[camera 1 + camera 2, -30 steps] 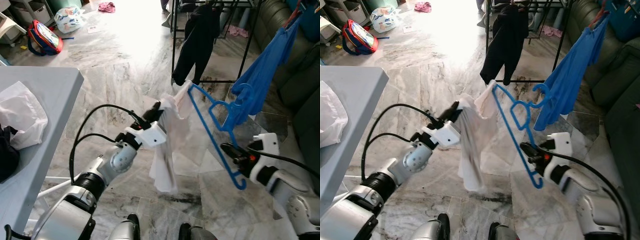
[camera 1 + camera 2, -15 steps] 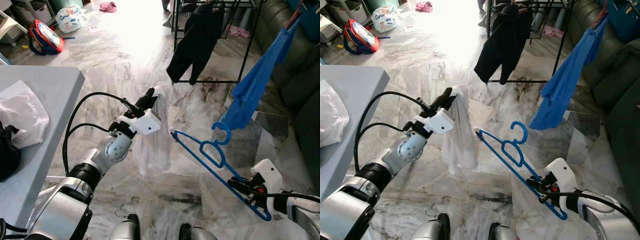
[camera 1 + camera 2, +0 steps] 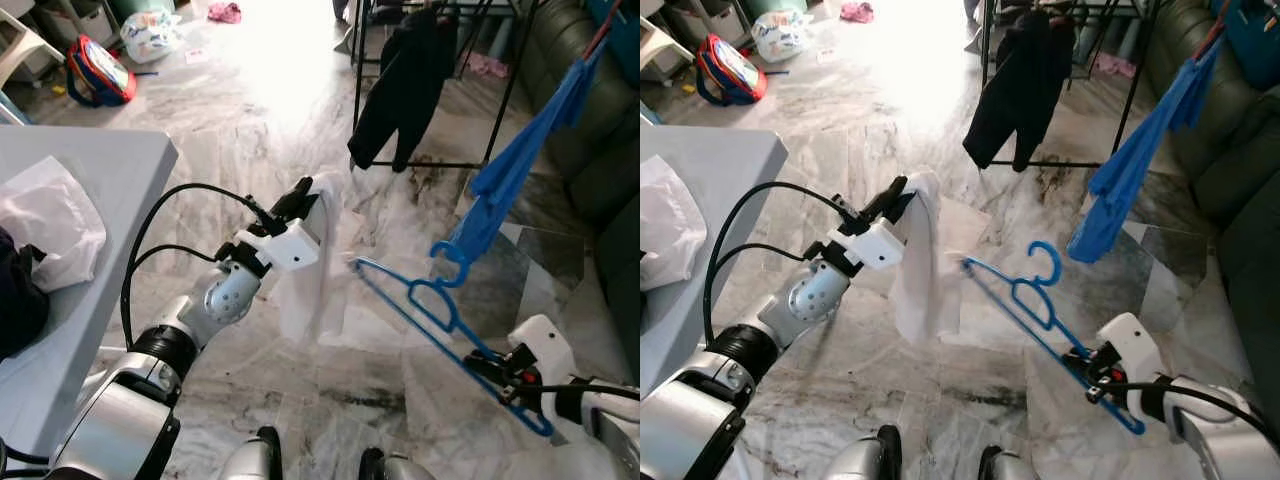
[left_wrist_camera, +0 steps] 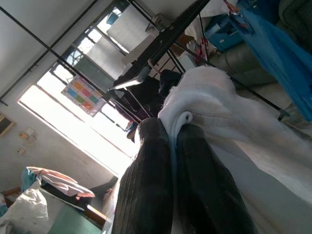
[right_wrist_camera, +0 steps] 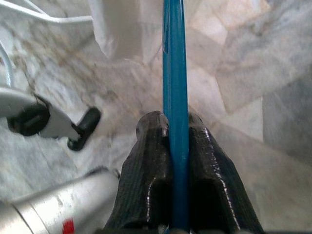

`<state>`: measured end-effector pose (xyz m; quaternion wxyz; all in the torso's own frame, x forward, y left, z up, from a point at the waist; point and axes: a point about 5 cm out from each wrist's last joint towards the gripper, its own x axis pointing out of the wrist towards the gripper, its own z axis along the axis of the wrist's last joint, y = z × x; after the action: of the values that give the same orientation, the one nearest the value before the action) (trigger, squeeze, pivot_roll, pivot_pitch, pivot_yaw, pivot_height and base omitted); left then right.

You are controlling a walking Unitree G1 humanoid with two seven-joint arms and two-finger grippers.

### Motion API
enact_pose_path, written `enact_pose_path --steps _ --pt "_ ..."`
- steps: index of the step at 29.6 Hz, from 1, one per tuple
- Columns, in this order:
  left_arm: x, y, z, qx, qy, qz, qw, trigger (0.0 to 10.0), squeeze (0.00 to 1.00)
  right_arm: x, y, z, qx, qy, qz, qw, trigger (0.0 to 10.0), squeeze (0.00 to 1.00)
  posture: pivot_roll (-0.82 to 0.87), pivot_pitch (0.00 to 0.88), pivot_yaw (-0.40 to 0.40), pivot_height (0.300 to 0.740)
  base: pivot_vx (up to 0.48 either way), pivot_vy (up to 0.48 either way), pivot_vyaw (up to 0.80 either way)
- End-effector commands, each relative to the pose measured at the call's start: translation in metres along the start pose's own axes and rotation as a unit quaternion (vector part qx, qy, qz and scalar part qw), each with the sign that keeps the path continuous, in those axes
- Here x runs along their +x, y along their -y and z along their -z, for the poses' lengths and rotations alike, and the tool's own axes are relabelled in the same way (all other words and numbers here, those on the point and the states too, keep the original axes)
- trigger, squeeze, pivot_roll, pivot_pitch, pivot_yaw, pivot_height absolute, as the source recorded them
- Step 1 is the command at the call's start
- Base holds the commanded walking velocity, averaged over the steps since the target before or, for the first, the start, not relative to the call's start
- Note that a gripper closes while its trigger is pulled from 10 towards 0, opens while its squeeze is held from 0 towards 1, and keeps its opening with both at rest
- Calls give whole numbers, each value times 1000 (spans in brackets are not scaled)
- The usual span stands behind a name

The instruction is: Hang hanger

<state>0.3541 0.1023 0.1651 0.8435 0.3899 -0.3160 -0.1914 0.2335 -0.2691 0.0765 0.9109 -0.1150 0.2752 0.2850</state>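
Observation:
A blue plastic hanger (image 3: 430,310) slants low over the marble floor on my right, hook up. My right gripper (image 5: 171,127) is shut on its lower bar near one end. A white garment (image 3: 315,265) hangs limp from my left gripper (image 3: 300,195), which is raised in front of me and shut on the cloth's top edge; the left wrist view has the cloth (image 4: 214,105) pinched between the two black fingers (image 4: 151,185). The hanger's far tip lies just beside the garment, apart from it.
A black clothes rack (image 3: 440,90) with a dark garment (image 3: 400,85) stands ahead. A blue shirt (image 3: 520,150) hangs at the right by a dark sofa (image 3: 600,150). A grey table (image 3: 70,230) with white and dark laundry is at my left. Bags lie on the far floor.
One second ago the hanger stood high with its end in the white garment. My right gripper has since lowered it out of the cloth; the garment now hangs from the left gripper alone.

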Motion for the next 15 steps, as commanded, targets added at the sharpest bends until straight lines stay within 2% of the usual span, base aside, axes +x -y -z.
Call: enact_pose_path --steps 1,2,3,4,6,10,15 --pt "4 -5 -4 -1 15 -7 1000 10000 0 -2 -3 5 -6 -11 -8 1000 10000 0 -44 242 25 740 0 0 0" --pt "4 -5 -4 -1 15 -7 1000 10000 0 -2 -3 5 -6 -11 -8 1000 10000 0 -44 242 25 740 0 0 0" --pt "3 -4 -4 -2 15 -7 1000 10000 0 0 8 8 6 -13 45 999 10000 0 -45 242 27 740 0 0 0" --pt "3 -4 -4 -2 15 -7 1000 10000 0 0 8 8 6 -13 45 999 10000 0 -45 242 27 740 0 0 0" --pt "3 -2 -5 -4 16 -6 1000 10000 0 -1 0 8 8 -7 6 1000 10000 0 -44 244 28 740 0 0 0" --pt "2 -2 -5 -4 17 -5 1000 10000 0 -4 -7 7 2 -5 -24 1000 10000 0 -45 245 29 740 0 0 0" --pt "2 -5 -4 -5 18 -5 1000 10000 0 -7 0 4 -1 4 -14 1000 10000 0 -43 245 30 740 0 0 0"
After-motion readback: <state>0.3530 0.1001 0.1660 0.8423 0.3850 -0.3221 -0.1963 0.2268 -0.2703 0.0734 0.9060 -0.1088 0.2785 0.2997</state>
